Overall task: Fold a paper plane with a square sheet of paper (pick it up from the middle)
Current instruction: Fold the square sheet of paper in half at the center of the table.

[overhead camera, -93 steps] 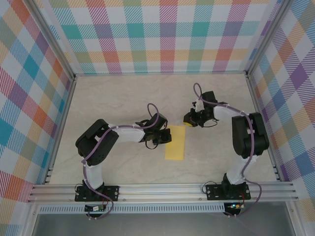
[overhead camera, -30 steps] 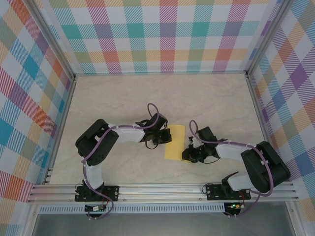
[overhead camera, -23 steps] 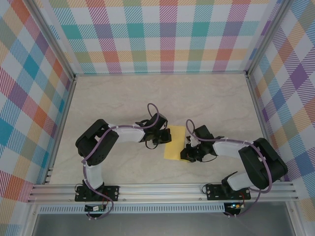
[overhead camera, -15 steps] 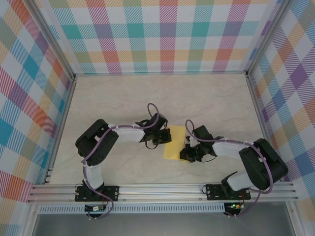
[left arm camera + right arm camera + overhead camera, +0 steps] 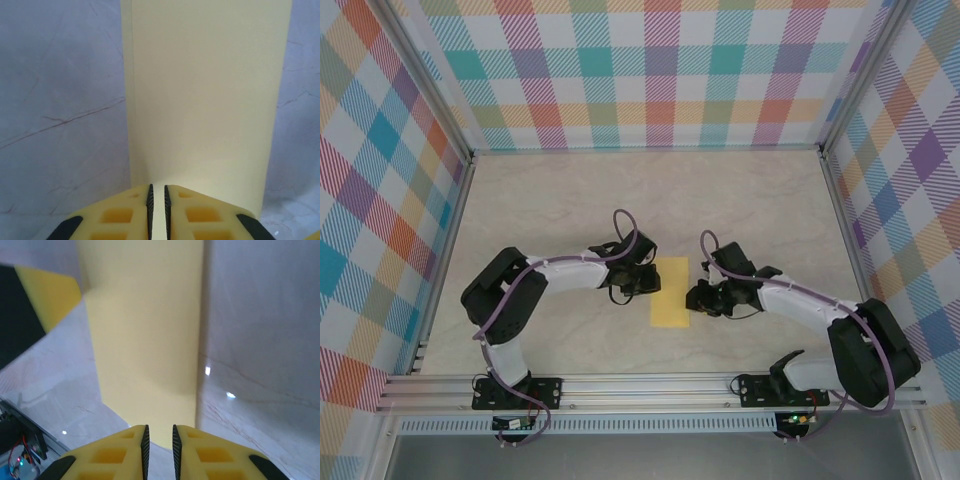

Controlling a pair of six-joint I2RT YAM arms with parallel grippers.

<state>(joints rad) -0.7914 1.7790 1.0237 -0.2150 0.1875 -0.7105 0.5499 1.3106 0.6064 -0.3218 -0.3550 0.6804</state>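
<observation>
findings, as seen now.

item: the square sheet of paper [image 5: 670, 291] lies flat on the table [image 5: 570, 200] near its centre. it is folded to a long narrow rectangle running 12 to 6 o'clock in the top view. in the left wrist view a second layer shows along the 9 o'clock long edge, slightly out of register with the upper one.

tools: the left gripper [image 5: 645, 283] stands at the sheet's 9 o'clock edge and the right gripper [image 5: 697, 297] at its 3 o'clock edge, both low over the table. each wrist view shows its pads parted by a narrow slit with paper colour behind it, the right gripper's slit being the wider. neither is visibly clamped on the sheet. whether a pad tip touches the paper cannot be told.

judgement: the half fold looks made, and the step in hand appears to be letting go and setting up the next fold.

recommendations:
- lift each tool straight off the edge, without dragging, so the layers do not slide further apart.
- keep one tool pinning the sheet while the other works.
- square the offset edge before creasing again, or the nose folds will likely come out uneven.
- take thin paper by a free edge, not by a flat face.
</observation>
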